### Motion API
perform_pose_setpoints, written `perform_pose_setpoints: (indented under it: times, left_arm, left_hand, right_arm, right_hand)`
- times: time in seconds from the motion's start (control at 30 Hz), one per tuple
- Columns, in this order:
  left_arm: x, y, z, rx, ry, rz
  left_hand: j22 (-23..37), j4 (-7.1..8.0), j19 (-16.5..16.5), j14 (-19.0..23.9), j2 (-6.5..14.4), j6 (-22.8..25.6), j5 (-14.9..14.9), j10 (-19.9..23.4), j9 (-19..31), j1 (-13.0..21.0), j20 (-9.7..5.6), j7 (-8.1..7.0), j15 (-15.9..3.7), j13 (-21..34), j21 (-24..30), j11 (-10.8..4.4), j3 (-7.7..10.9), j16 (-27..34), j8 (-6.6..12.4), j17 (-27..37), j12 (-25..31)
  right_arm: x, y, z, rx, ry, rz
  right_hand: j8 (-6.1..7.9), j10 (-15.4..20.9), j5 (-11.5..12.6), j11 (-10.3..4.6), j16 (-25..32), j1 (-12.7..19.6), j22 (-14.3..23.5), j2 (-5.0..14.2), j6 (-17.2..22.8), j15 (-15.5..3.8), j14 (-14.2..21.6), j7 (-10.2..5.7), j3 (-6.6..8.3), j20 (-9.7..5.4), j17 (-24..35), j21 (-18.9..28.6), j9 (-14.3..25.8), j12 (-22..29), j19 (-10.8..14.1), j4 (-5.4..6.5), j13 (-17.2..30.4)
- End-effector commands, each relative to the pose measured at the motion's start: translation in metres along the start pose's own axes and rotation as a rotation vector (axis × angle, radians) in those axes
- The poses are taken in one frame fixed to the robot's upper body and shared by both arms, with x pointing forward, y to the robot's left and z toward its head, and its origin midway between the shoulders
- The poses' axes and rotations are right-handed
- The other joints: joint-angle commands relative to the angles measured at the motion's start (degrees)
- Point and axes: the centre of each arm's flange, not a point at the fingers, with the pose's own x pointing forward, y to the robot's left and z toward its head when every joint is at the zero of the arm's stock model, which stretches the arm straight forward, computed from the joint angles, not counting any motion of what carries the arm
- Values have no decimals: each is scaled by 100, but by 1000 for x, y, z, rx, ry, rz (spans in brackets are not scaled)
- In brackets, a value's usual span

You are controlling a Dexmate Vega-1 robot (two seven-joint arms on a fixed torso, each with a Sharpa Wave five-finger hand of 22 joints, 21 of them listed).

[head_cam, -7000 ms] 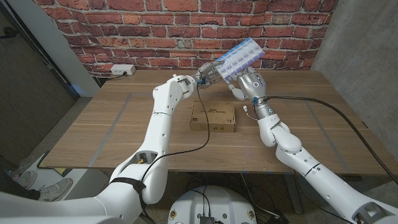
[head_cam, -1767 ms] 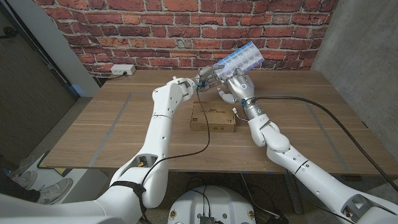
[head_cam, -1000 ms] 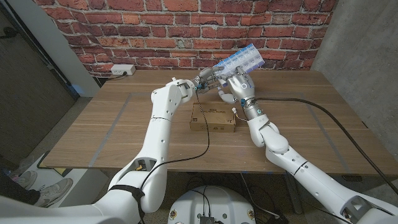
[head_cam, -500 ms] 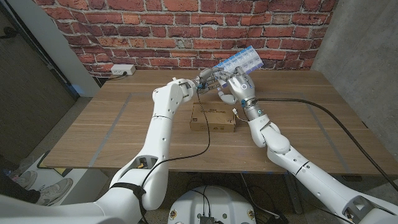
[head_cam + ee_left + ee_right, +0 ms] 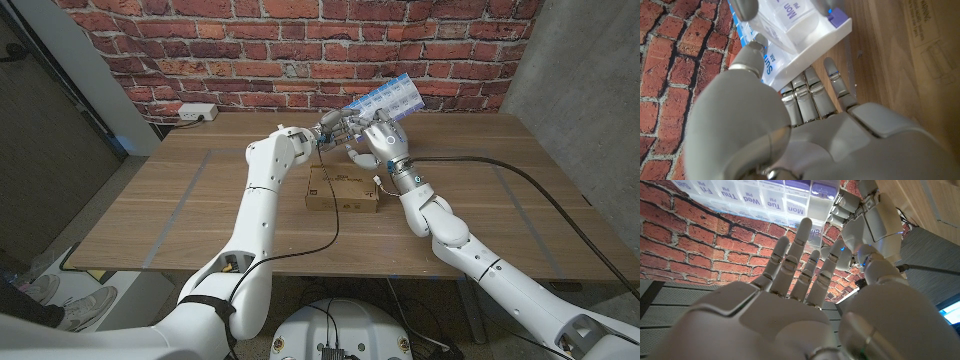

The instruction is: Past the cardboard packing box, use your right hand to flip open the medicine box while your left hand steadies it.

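Brick wall behind, the left hand grips the translucent weekly medicine box aloft beyond the flat cardboard packing box, right hand spread at its lids, seemingly one flipped already.

A wooden table with plank seams running front to back carries the things. A flat cardboard box lies directly on it near the middle, printed face up, just on the robot's side of both raised hands: below the left hand and beside the wrist of the right hand. In the left wrist view a corner of the same box lies on the boards beyond that hand's fingertips. A black cable trails across the tabletop out past the right hand.
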Motion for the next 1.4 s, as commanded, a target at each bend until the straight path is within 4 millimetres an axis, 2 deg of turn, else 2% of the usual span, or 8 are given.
perform_pose_setpoints:
  times: [0.03, 0.2, 0.4, 0.57, 0.77, 1.0, 1.17, 1.4]
  left_arm:
    - [-8, 4, 0, -5, -10, -17]
    - [-14, 9, 2, -8, -21, -25]
    - [-24, 20, 4, -16, -35, -34]
    - [-30, 27, 5, -22, -39, -43]
    - [-35, 38, 7, -25, -46, -47]
    - [-39, 45, 9, -28, -47, -55]
    - [-41, 49, 9, -30, -46, -60]
    - [-40, 53, 10, -32, -41, -75]
  left_hand:
    - [14, 340, 83, 69, 436, 156, 38, 369, 640, 85, 14, 216, -640, 37, 21, -128, 406, 25, 111, 20, 77]
    - [11, 367, 111, 116, 448, 191, 41, 429, 657, 37, 55, 294, -619, 51, 30, -21, 440, 20, 124, 1, 104]
    - [6, 362, 146, 159, 447, 208, 48, 482, 666, 19, 67, 335, -627, 31, 40, 36, 491, 5, 121, -32, 113]
    - [4, 358, 150, 163, 432, 191, 53, 449, 687, 0, 78, 310, -623, 47, 41, 28, 522, -17, 115, -57, 108]
    - [2, 357, 159, 220, 419, 214, 54, 496, 700, -26, 85, 332, -624, 25, 44, 75, 553, -10, 116, -74, 113]
    - [1, 356, 162, 250, 406, 224, 56, 551, 714, -48, 104, 360, -611, 14, 46, 129, 588, -19, 113, -99, 129]
    - [1, 357, 174, 299, 400, 255, 52, 570, 719, -64, 125, 389, -608, 4, 52, 148, 604, -5, 116, -104, 130]
    - [2, 348, 195, 363, 384, 328, 38, 696, 705, -82, 128, 437, -619, -26, 66, 225, 634, 10, 115, -114, 161]
  right_arm:
    - [-4, -7, -1, -28, 40, -34]
    - [-8, -12, -1, -32, 76, -85]
    - [-9, -17, 7, -35, 91, -139]
    - [-9, -19, 12, -40, 108, -187]
    - [-10, -20, 17, -25, 133, -232]
    - [-11, -22, 20, -28, 157, -257]
    - [-10, -22, 20, -42, 174, -253]
    - [-5, -28, 14, -80, 207, -243]
  right_hand:
    - [-26, 1036, 80, 419, 6, -117, 11, 44, -37, -297, 79, -29, 6, -104, -62, 71, -121, 223, 11, 11, 38]
    - [-213, 909, 103, 739, -89, -201, -3, 72, -286, -279, 9, 317, 36, -98, -211, 99, -262, 58, 122, 39, 49]
    - [-257, 1066, 104, 725, -129, -234, -21, 135, -180, -312, 66, 458, 83, -130, -336, 96, -346, 92, 231, 67, 59]
    - [-250, 1179, 102, 767, -100, -252, -40, 168, 114, -262, 157, 371, 155, -126, -371, 55, -416, 100, 294, 71, 71]
    - [-279, 825, 62, 744, -250, -300, -37, 261, 441, -182, 18, 328, 236, -111, -559, 19, -448, -21, 318, 110, 71]
    - [-268, 519, -25, 614, -400, -325, -42, 343, 1043, -158, -74, 538, 359, -84, -785, -51, -457, -21, 328, 108, 49]
    - [-481, 504, -86, 643, -455, -344, -43, 386, 769, -158, -124, 520, 400, -90, -857, -82, -456, 4, 335, 113, 46]
    - [-991, 215, -274, 535, -572, -409, -37, 431, 4, -280, -289, 323, 426, -106, -967, -157, -442, -19, 339, 112, 48]
